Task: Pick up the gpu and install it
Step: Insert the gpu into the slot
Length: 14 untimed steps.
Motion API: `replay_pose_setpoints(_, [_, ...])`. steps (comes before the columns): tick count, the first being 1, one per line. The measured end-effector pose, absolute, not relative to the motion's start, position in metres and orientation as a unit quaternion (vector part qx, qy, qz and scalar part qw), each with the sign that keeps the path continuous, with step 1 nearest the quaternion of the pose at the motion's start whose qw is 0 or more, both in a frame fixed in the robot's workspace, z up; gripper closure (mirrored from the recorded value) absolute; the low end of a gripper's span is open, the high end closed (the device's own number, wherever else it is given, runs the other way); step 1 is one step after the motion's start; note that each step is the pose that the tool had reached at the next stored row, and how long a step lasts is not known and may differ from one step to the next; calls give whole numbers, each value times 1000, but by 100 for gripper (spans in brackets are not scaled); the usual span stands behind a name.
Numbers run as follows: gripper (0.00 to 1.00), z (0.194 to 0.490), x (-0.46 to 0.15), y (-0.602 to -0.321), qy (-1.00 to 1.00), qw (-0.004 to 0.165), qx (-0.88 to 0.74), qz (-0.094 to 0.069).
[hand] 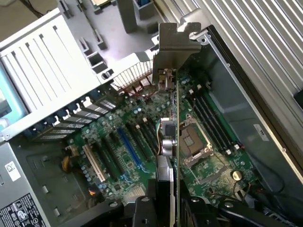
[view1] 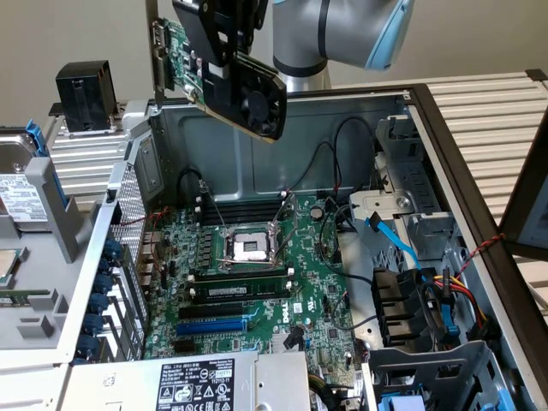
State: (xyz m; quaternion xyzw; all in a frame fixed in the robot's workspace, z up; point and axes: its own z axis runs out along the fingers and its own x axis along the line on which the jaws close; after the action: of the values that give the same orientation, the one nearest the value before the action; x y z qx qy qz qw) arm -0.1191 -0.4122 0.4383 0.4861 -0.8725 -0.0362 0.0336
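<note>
The gpu hangs in the air above the open computer case, tilted, its black cooler shroud and fan facing the exterior view's right and its green board and silver end bracket toward the left. My gripper is shut on its upper edge. In the wrist view the gpu appears edge-on, with its bracket farthest from the camera and my gripper clamped on the card's near end. Well below it lies the large green motherboard with its expansion slots.
Inside the case are a bare CPU socket, memory sticks, a blue slot, loose cables and a drive cage. A power supply sits at the front. A hard drive and a black box lie outside on the left.
</note>
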Motion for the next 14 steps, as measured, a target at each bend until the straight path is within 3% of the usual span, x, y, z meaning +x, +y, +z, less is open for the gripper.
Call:
replay_pose_setpoints(8, [72, 437, -119, -412, -834, 30, 549, -42])
replay_pose_setpoints(14, [72, 436, -119, -412, -803, 26, 594, -36])
